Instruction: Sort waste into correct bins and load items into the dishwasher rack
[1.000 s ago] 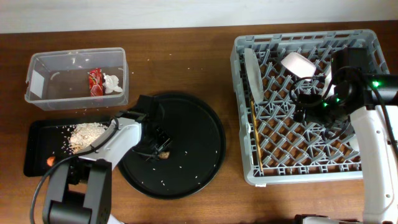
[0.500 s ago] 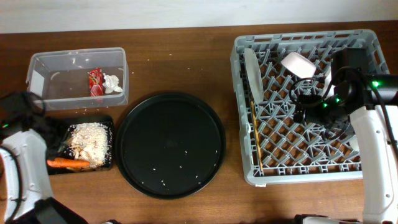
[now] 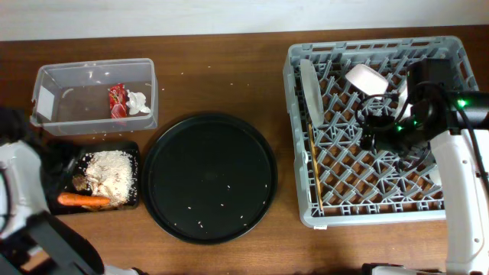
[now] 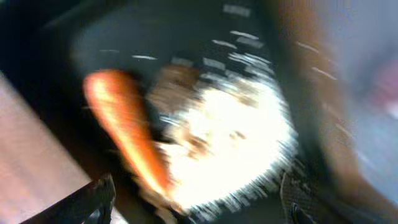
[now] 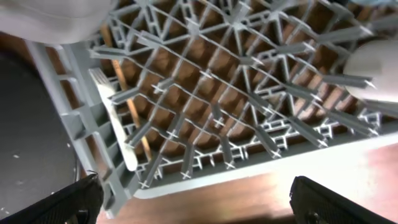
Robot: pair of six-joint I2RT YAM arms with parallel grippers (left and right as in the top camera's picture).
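Note:
The shallow black tray (image 3: pixel 47 200) at the left holds beige rice scraps (image 3: pixel 111 172), an orange carrot (image 3: pixel 84 201) and a small brown morsel (image 3: pixel 79 182). My left gripper (image 3: pixel 61 166) hovers over the tray's left part, open and empty. The blurred left wrist view shows the carrot (image 4: pixel 124 130), rice (image 4: pixel 230 143) and morsel (image 4: pixel 174 84) ahead of the open fingers (image 4: pixel 199 208). The clear tub (image 3: pixel 53 84) holds the red wrapper (image 3: pixel 117 99) and white tissue (image 3: pixel 138 102). My right gripper (image 3: pixel 372 131) is open over the dishwasher rack (image 3: pixel 451 214). The rack holds the plate (image 3: pixel 309 90), white bowl (image 3: pixel 367 79) and chopsticks (image 3: pixel 315 172).
The large round black tray (image 3: pixel 210 176) lies in the middle with a few rice grains on it. The right wrist view shows the rack's front corner (image 5: pixel 81 118) with the white fork (image 5: pixel 115 121) and chopsticks (image 5: pixel 134 118) beside it, and the open fingers (image 5: pixel 199 202) over the rack.
My left arm left the round tray, where it was at the brown morsel, and swung to the black tray. The morsel now lies there. The right arm has not moved.

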